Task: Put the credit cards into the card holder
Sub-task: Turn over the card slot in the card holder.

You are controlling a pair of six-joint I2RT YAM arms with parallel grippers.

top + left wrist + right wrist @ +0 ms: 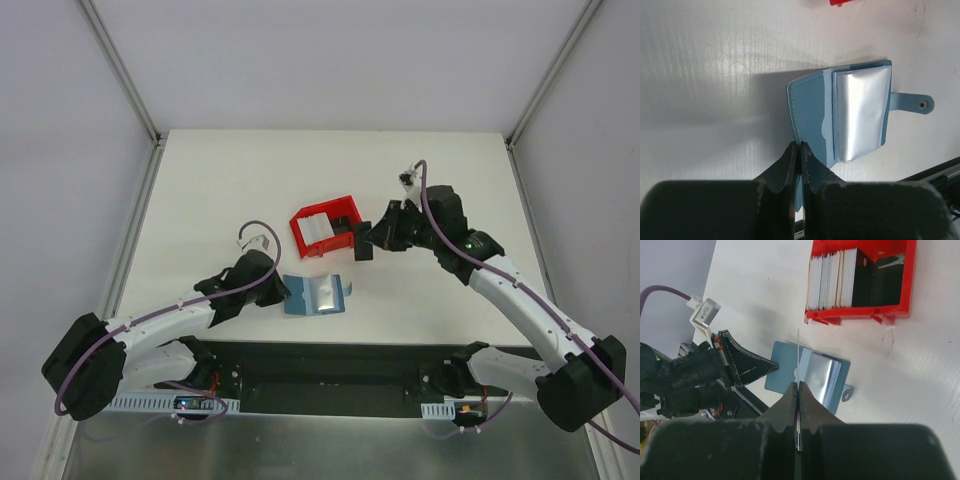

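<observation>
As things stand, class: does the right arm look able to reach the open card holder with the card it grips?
Probably yes. The right gripper, shut on a card, hangs near the card holder with nothing between them. The left gripper pinches only the holder's left flap, leaving the pockets exposed.

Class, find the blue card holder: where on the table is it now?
Top view: the card holder lies open on the table, just nearer the arms than the red bin, its left cover pinched by the jaws of the left gripper.
</observation>
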